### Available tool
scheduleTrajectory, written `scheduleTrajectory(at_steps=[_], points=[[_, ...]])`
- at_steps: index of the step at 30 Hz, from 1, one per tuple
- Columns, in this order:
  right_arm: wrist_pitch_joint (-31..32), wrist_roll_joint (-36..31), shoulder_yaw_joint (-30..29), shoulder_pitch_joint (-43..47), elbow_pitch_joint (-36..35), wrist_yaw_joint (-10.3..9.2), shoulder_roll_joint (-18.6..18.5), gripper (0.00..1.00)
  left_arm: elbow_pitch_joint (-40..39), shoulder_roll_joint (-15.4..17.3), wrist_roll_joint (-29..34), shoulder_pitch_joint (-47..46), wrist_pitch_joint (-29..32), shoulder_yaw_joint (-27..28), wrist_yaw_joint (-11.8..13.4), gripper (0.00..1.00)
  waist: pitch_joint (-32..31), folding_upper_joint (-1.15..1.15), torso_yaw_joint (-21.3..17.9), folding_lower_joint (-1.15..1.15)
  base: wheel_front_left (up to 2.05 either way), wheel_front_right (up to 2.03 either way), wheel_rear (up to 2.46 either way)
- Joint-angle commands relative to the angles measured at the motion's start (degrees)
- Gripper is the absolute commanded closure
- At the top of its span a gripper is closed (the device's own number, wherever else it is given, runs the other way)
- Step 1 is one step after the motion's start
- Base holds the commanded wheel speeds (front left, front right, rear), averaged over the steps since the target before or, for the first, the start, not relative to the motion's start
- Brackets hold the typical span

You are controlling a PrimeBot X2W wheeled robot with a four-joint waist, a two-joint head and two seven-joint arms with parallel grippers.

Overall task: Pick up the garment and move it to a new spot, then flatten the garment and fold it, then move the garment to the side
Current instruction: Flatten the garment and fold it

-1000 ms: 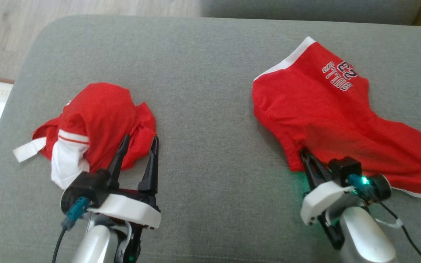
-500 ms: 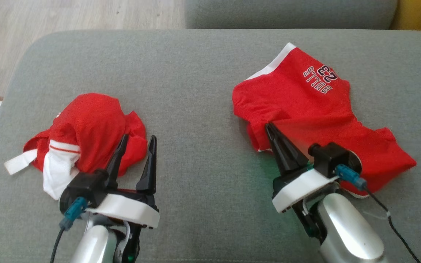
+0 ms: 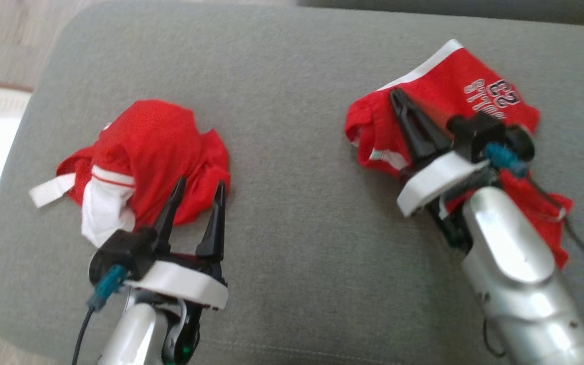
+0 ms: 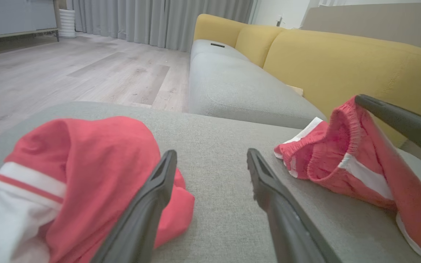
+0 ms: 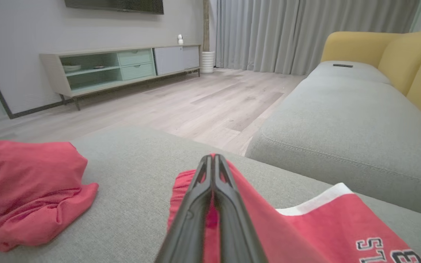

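The head view looks steeply down on the grey cushion (image 3: 292, 152) from above and behind the left gripper (image 3: 199, 184) and right gripper (image 3: 396, 92). The left wrist view sits low and close behind its spread fingers, facing level across the cushion toward the yellow sofa (image 4: 342, 62). The right wrist view rides close behind its closed fingers, facing the floor (image 5: 196, 98) beyond their tips. All three share the crumpled red garment (image 3: 145, 152) by the left gripper and the red shorts (image 3: 474, 86) at the right gripper's tips.
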Motion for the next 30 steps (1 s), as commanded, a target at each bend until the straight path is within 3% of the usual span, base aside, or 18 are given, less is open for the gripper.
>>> scheduleTrajectory(at_steps=[1, 10, 11, 12, 17, 22, 26, 30], points=[[0.00, -0.07, 0.62, -2.69, -0.50, -0.05, 0.01, 1.00, -2.27, 0.07, -0.64, -3.07, -0.33, 1.15, -0.10, 0.00, 1.26, 0.00, 1.36, 0.00, 0.00, 0.00, 0.00], [-0.04, -0.94, -0.15, -10.43, 16.08, -0.05, -2.28, 1.00, -1.87, 0.07, -0.86, -4.48, -0.33, 0.12, 0.21, 0.00, 2.99, 0.00, 1.55, 0.00, 0.00, 0.00, 0.00], [0.05, -1.72, -0.50, -10.98, 18.06, -0.05, -2.32, 0.67, -1.72, 0.07, -0.76, -4.61, -0.33, 0.18, 0.19, 0.00, 2.95, 0.00, 1.14, 0.00, 0.00, 0.00, 0.00], [-0.14, -2.20, -1.05, -11.50, 19.73, -0.05, -2.17, 0.00, -1.58, 0.07, -0.68, -4.77, -0.33, 0.17, 0.14, 0.00, 2.92, 0.00, 0.82, 0.00, 0.00, 0.00, 0.00], [-2.53, -4.07, -2.00, -13.18, 25.03, -0.05, -0.95, 0.00, -1.18, 0.07, -0.37, -5.27, -0.33, 0.45, 0.01, 0.00, 1.92, 0.00, -1.44, 0.00, 0.00, 0.00, 0.00], [-5.50, -3.87, -2.93, -13.02, 26.05, -0.05, -0.21, 0.00, -0.98, 0.07, -0.11, -5.12, -0.33, 1.06, -0.04, 0.00, 0.41, 0.00, -3.47, 0.00, 0.00, 0.00, 0.00], [-7.49, -2.68, -4.01, -10.83, 23.84, -0.05, 0.15, 0.00, -0.93, 0.07, 0.31, -4.65, -0.33, 2.08, -0.20, 0.00, -1.16, 0.00, -5.92, 0.00, 0.00, 0.00, 0.00], [-8.39, -0.16, -7.54, -4.15, 15.60, -0.05, 0.20, 0.00, -1.33, 0.07, 0.44, -3.69, -0.33, 3.53, -0.27, 0.00, -3.38, 0.00, -9.10, 0.00, 0.00, 0.00, 0.00]])
